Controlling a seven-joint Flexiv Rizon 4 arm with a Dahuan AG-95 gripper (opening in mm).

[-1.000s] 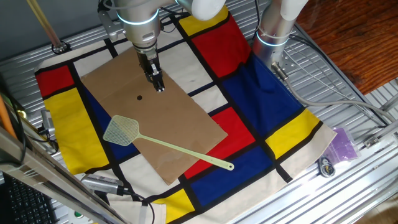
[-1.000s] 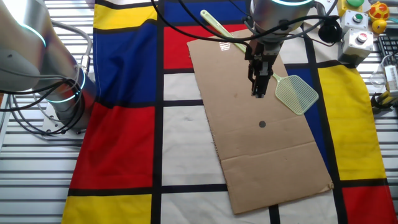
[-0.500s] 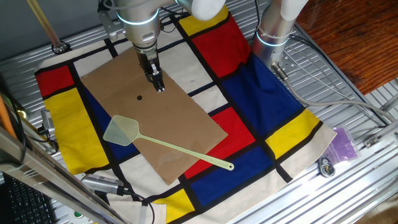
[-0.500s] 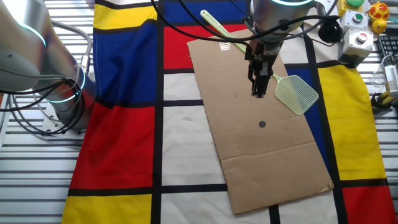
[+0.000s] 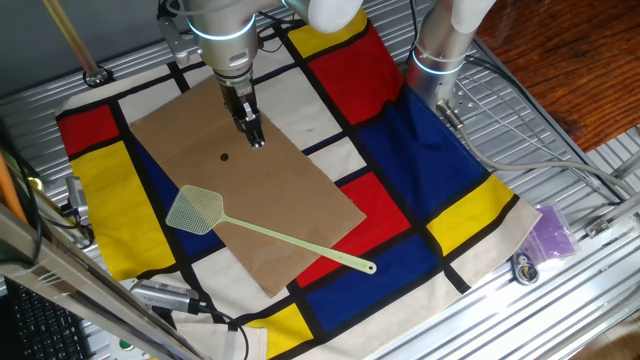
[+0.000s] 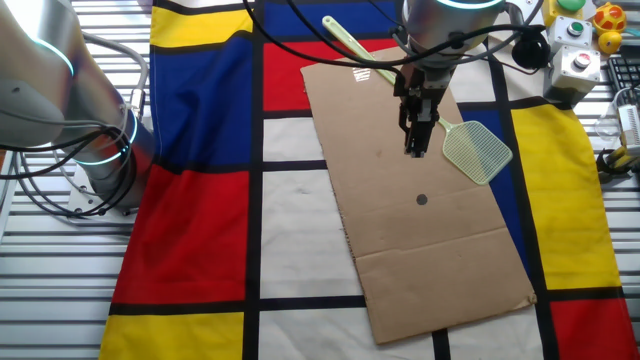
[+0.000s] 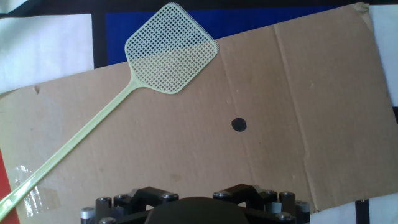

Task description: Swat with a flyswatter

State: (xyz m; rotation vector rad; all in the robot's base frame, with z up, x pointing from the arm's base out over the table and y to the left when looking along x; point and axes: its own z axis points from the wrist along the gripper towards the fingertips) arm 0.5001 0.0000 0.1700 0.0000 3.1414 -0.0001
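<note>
Nothing has shifted over the last second: the cardboard (image 5: pixel 240 180) lies on the cloth (image 5: pixel 450 190), the flyswatter (image 5: pixel 250 228) flat across its edge, untouched, and the gripper (image 5: pixel 256 137), fully open, hangs well apart, so grasping hasn't begun.

The desk (image 5: pixel 560 130) is ribbed grey metal, and most of it lies under a cloth (image 5: pixel 430 140) of red, blue, yellow and white blocks edged in black — a flat brown cardboard sheet (image 5: pixel 240 185) with a small dark spot (image 5: pixel 224 156) rests on top. Past the far corner shows reddish wooden floor (image 5: pixel 570 50). Button boxes (image 6: pixel 575 45) crowd one desk edge — light falls evenly.
</note>
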